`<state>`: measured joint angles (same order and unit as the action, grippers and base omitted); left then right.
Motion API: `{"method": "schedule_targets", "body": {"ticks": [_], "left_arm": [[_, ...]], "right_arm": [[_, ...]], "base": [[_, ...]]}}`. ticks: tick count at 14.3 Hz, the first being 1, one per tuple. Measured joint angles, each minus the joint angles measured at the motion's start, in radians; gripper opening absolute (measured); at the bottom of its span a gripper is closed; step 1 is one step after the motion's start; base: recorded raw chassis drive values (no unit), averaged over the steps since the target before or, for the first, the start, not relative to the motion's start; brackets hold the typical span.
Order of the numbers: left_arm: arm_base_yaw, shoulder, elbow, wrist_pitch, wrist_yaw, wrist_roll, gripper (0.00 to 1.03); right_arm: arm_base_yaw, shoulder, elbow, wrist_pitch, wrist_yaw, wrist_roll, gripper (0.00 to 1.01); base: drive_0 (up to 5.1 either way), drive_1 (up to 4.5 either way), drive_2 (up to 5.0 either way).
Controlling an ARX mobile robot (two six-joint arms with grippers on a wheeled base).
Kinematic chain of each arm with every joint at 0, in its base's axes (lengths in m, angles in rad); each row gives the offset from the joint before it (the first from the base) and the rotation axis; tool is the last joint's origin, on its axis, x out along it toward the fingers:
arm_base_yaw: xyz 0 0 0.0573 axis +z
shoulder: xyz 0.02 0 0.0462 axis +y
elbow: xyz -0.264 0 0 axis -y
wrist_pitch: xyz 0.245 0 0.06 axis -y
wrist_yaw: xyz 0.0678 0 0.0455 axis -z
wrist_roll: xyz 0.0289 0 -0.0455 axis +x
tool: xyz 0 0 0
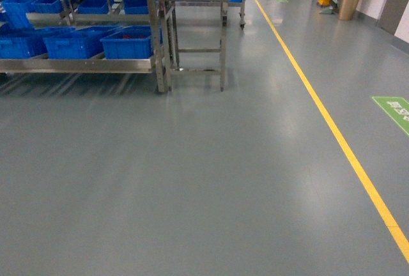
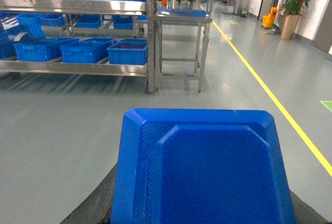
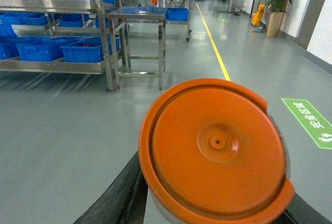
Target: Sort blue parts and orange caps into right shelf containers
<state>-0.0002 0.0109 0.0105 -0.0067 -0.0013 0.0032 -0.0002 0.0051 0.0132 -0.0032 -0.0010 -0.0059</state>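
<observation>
With a blue part (image 2: 199,169) filling the near view at my left wrist and an orange cap (image 3: 215,149) filling the one at my right, I judge I am carrying both toward the shelf (image 1: 77,64), as the fingers of both hands show around them. Next I must roll forward and left across open floor (image 1: 204,180) to the blue crates (image 1: 126,42) on the low far-left tier. Room is wide; I should mind the steel stand (image 1: 195,33) just right of the shelf post and keep left of the yellow line (image 1: 332,129).
</observation>
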Motion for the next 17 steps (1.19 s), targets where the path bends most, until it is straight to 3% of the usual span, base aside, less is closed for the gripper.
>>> {"method": "schedule_targets", "body": {"ticks": [17], "left_arm": [[0.0, 0.0, 0.0, 0.0, 0.001, 0.0, 0.43]], "right_arm": [[0.0, 0.0, 0.0, -0.003, 0.0, 0.0, 0.44]], "base": [[0.0, 4.29, -4.2]]}}
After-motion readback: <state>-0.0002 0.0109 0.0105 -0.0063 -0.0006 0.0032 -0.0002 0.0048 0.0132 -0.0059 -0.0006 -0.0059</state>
